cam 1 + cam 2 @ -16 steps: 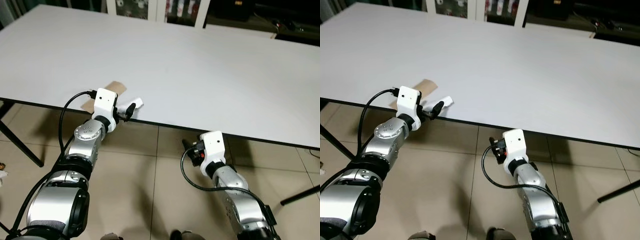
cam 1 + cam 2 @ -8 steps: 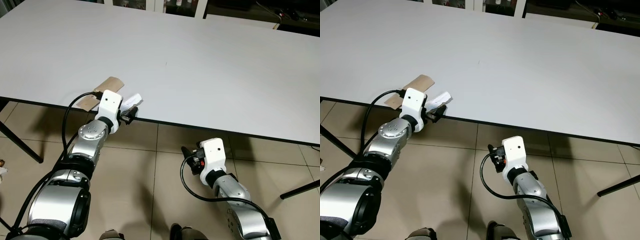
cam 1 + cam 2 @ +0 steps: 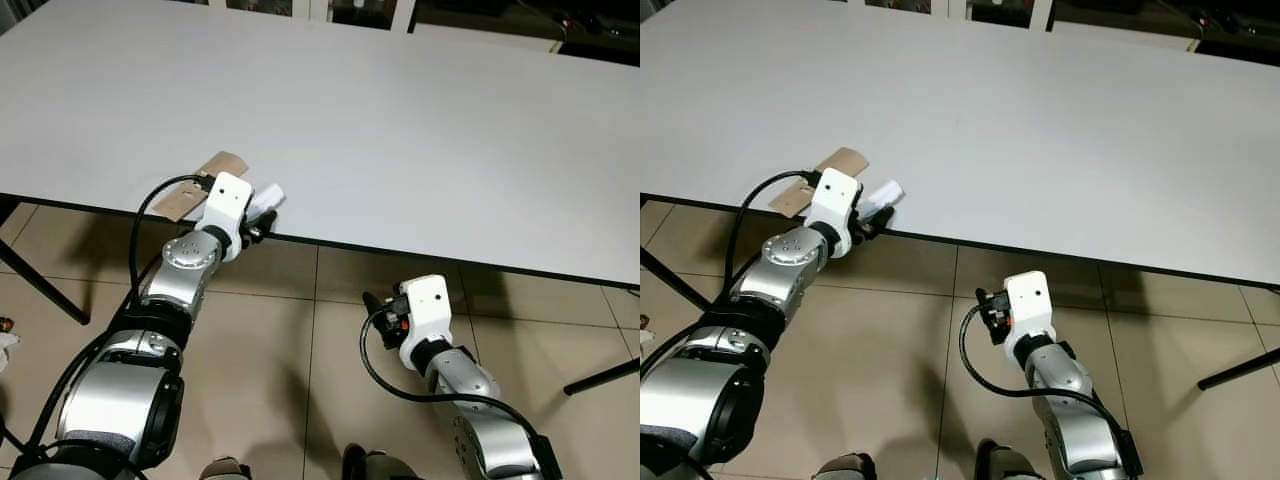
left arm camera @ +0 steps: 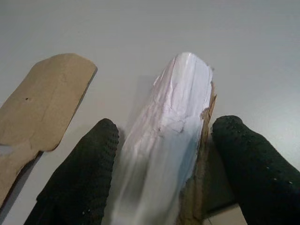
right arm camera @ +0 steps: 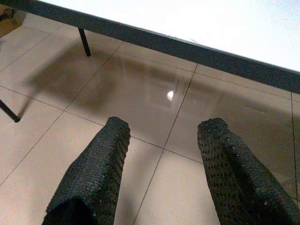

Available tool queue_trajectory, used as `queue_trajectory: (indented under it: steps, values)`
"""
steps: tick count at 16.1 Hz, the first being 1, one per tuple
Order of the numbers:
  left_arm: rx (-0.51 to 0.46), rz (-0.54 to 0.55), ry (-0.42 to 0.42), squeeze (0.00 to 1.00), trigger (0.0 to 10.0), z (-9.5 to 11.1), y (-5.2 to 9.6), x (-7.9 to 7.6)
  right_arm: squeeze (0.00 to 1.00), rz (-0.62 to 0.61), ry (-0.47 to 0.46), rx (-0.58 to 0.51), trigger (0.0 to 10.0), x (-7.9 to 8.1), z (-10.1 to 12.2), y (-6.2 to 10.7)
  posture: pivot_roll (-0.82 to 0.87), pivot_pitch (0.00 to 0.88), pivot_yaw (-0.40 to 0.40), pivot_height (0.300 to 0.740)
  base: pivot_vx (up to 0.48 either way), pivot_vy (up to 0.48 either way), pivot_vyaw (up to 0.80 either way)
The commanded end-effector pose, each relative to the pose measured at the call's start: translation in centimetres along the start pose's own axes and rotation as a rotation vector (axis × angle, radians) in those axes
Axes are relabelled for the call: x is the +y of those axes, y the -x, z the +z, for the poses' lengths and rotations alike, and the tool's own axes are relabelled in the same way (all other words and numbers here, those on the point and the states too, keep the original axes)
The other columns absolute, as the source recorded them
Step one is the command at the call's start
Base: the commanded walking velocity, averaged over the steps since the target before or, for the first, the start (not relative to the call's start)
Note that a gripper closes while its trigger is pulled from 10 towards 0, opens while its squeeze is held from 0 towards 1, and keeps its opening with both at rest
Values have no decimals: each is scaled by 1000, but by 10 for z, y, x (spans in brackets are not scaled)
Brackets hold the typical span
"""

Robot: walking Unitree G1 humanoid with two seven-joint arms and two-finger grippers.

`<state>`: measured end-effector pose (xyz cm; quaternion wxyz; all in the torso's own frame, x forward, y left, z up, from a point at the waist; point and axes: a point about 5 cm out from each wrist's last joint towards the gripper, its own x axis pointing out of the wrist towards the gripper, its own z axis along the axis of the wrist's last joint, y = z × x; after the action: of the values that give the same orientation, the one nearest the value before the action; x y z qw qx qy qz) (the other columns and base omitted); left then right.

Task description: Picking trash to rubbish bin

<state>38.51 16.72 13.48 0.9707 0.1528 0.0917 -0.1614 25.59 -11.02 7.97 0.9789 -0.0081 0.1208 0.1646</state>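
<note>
A crumpled white scrap of trash (image 3: pixel 269 195) lies at the front edge of the white table (image 3: pixel 420 120), next to a flat brown cardboard piece (image 3: pixel 217 166). My left gripper (image 3: pixel 262 218) sits at that edge, open. In the left wrist view its fingers (image 4: pixel 89 159) stand on either side of the white scrap (image 4: pixel 173 122), and the cardboard piece (image 4: pixel 42 103) lies just beside them. My right gripper (image 3: pixel 374 303) is in front of the table over the tiled floor, open with nothing between its fingers (image 5: pixel 105 154).
Black table legs stand at the left (image 3: pixel 40 290) and at the right (image 3: pixel 600 380). The table's dark front edge (image 5: pixel 187 49) runs ahead of the right gripper. Beige floor tiles (image 3: pixel 300 380) lie under the table.
My left gripper has barely moved and is still at the table edge beside the white scrap. The right arm has barely moved. The camera has shifted a little.
</note>
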Motion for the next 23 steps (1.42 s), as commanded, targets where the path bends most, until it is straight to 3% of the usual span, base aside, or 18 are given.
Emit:
queue_trajectory:
  steps: [1, 11, 16, 19, 21, 22, 23]
  values:
    - [108, -12, 1, 0, 0, -22, 4, -3, 0, -7, -6, 7, 10000, -1, 1, 1, -91, 217, -64, 740, 0, 0, 0]
    - [101, -26, -19, 0, 0, -16, 5, 1, 0, -12, -2, 5, 10000, -3, 4, -3, -80, 228, -67, 740, 0, 0, 0]
    - [84, -36, -17, 0, 0, -12, 4, -3, 0, -11, 5, -12, 10000, -6, 10, -14, -63, 185, -63, 740, 0, 0, 0]
    - [35, -12, -8, 0, 0, -5, 3, -4, 0, -6, 10, -35, 10000, -7, 17, -23, -53, 159, -55, 740, 0, 0, 0]
    - [-83, 80, 26, 0, 235, 9, 5, 2, 0, -12, 8, -44, 10000, -8, 19, -30, -46, 130, -55, 740, 0, 0, 0]
    - [-145, 138, 43, 0, 6549, 17, 6, 7, 0, -8, 9, -48, 10000, -8, 20, -32, -42, 116, -56, 740, 0, 0, 0]
    - [-244, 198, 63, 0, 10000, 29, 10, 12, 0, -6, 13, -52, 10000, -9, 21, -35, -39, 107, -57, 740, 0, 0, 0]
